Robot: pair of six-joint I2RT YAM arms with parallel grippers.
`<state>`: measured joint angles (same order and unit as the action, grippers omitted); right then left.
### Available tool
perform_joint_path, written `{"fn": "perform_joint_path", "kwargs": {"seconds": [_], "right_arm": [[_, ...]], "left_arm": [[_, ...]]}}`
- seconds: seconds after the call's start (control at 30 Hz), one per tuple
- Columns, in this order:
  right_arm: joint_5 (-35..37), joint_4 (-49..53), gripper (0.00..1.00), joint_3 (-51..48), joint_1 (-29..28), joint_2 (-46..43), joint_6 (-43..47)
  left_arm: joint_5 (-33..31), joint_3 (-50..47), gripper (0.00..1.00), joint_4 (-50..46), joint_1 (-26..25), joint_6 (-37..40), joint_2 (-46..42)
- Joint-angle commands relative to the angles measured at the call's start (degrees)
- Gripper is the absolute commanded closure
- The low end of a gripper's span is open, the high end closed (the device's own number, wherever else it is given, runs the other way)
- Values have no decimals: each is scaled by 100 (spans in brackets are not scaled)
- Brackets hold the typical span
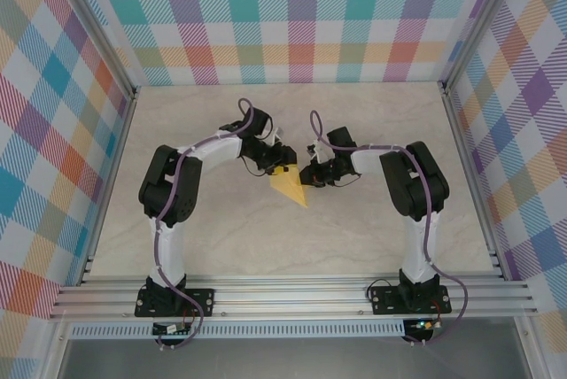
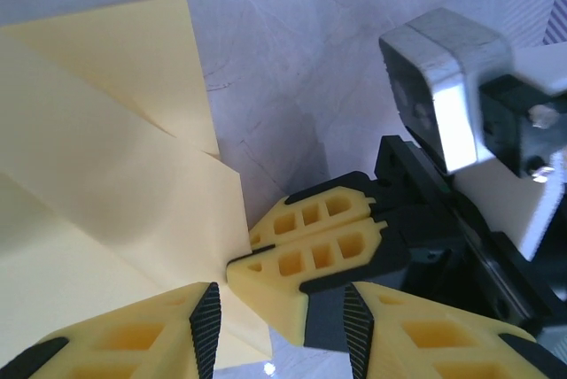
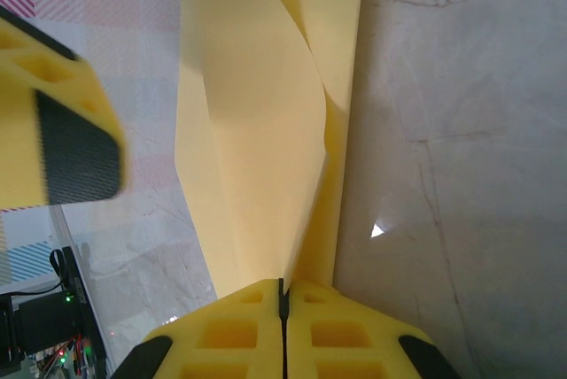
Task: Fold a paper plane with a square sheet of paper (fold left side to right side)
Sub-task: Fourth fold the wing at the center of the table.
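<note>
right gripper [image 3: 282, 295]: clamped tight on yellow paper [image 3: 257, 131]; left gripper [image 2: 282, 308]: jaws partly apart, flanking that pinch

Yellow paper [image 2: 106, 184] in closed right tool [image 2: 246, 255], left tool [image 2: 282, 317] partly open

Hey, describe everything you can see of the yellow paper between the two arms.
The yellow paper is thin, plain and matte, folded into overlapping layers that form a pointed wedge, its tip toward the near edge of the table. One layer bows loosely. The right gripper is shut on one edge; the left gripper stands open at its far end.
</note>
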<state>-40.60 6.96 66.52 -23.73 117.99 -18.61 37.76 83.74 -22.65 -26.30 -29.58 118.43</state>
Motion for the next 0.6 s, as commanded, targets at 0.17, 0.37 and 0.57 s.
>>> {"fn": "perform_joint_path", "kwargs": {"seconds": [0.17,0.37,0.57], "right_arm": [[105,297,95,98,-54,203,178],[104,322,95,120,-53,215,202],[18,248,92,117,-53,179,116]], "left_arm": [[17,197,57,34,-94,-99,453],[-204,78,57,-54,-94,-27,482],[-352,-132,57,-40,-94,-37,532]]}}
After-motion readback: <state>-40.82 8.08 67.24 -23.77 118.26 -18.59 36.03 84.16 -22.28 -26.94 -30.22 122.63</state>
